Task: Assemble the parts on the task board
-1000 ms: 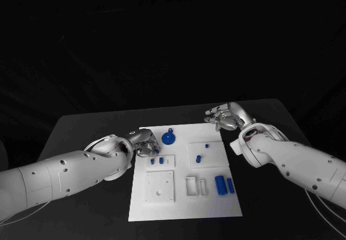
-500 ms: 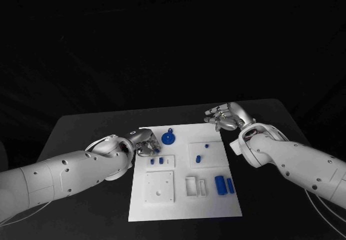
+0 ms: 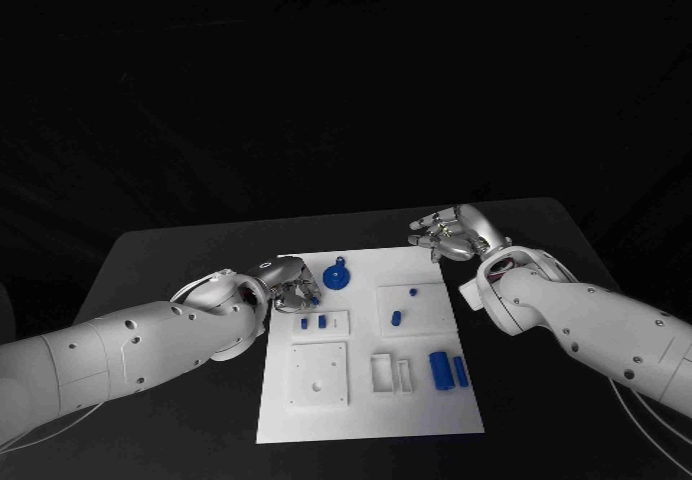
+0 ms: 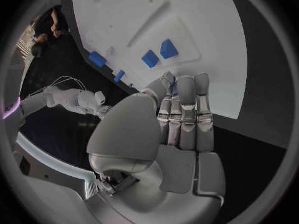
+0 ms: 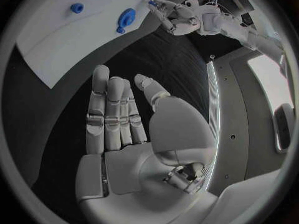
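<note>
Nearest us, two long blue blocks (image 3: 449, 370) lie loose at the task board's (image 3: 368, 415) five o'clock, so plenty looks undone. Mid-board, small blue pegs (image 3: 397, 318) wait. At nine o'clock the left hand (image 3: 293, 284) pinches a blue part. Far at one o'clock, the right hand (image 3: 450, 234) hovers empty, fingers extended.

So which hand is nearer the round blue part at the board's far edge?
Left. The left hand sits just beside the round blue part, over the board's edge; the right hand is off the board's far corner.
</note>
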